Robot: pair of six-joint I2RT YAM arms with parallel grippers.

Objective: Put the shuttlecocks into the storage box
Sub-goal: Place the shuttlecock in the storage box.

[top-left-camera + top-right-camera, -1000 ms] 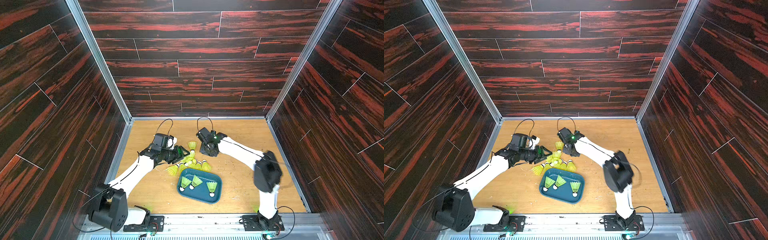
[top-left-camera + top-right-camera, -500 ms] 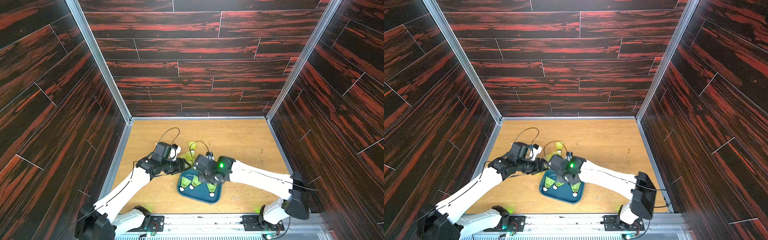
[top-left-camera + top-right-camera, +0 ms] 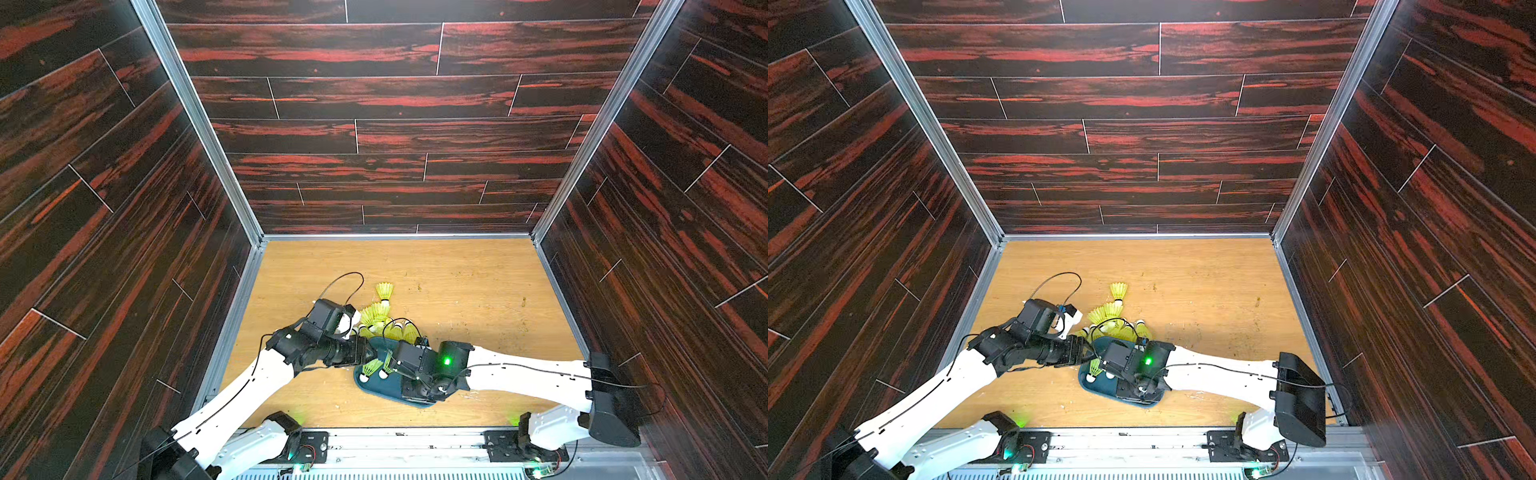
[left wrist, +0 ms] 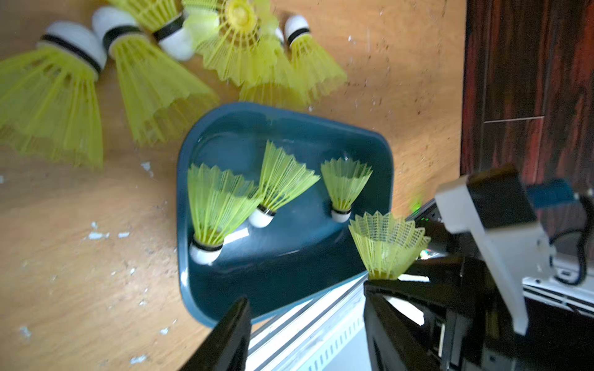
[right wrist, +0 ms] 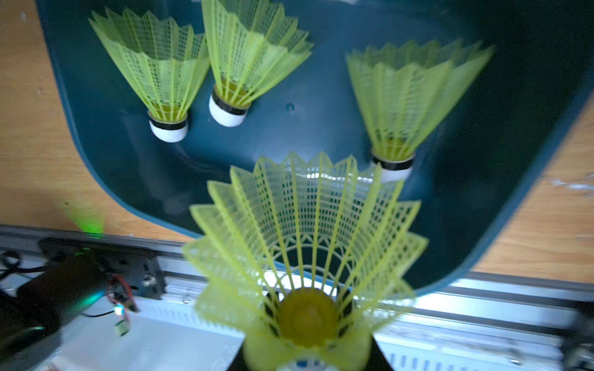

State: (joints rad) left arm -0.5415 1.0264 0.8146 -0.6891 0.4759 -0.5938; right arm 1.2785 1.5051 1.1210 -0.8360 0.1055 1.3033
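Right wrist view: right gripper (image 5: 307, 361) fingers clamp the held shuttlecock (image 5: 305, 244) by its cork, above the storage box (image 5: 305, 135) rim. Three shuttlecocks (image 5: 160, 70) lie inside. Left gripper (image 4: 308, 324) is spread and empty at the box edge; loose shuttlecocks (image 4: 154, 83) lie on the table beside it.

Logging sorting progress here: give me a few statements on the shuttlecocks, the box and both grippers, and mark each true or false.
1. Three shuttlecocks lie inside the storage box. True.
2. The right gripper is empty. False: it is shut on a shuttlecock, held above the box's near edge.
3. The left gripper grips a shuttlecock. False: its jaws stand apart with nothing between them.
4. Several loose shuttlecocks lie on the table outside the box. True.
5. The storage box is red. False: it is dark teal-blue.
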